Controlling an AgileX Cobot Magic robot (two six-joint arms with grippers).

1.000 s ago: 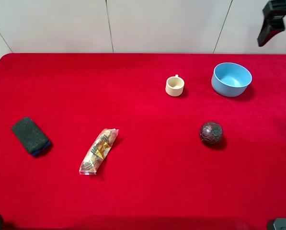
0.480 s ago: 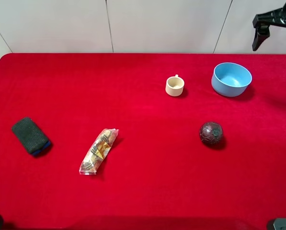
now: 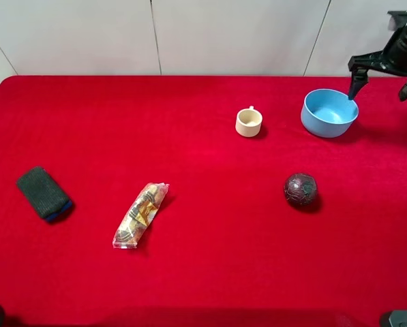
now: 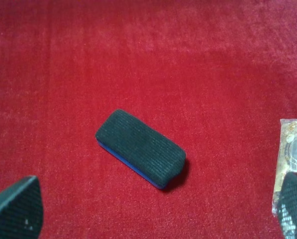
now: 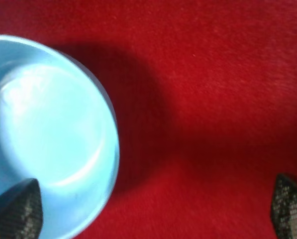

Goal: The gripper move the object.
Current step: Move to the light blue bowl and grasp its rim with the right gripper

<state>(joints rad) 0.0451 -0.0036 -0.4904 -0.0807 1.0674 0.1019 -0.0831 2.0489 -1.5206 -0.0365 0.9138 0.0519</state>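
The light blue bowl (image 3: 329, 112) stands upright on the red table at the back right. It fills the left part of the right wrist view (image 5: 49, 134). My right gripper (image 3: 382, 90) is open just above the bowl's right rim, one finger over the rim, the other outside it. Its fingertips (image 5: 14, 211) show at the right wrist view's lower corners. My left gripper (image 4: 153, 209) is open and empty, facing a dark green sponge (image 4: 141, 148) from well short of it; the arm is out of the exterior view.
A cream cup (image 3: 249, 122) stands left of the bowl. A dark ball (image 3: 300, 189) lies in front of it. A snack packet (image 3: 140, 214) and the dark sponge (image 3: 43, 193) lie at the left. White wall panels (image 3: 223, 34) stand behind the table.
My right gripper has come down from the top right corner to the bowl's right rim. The bowl and the other things have not moved.
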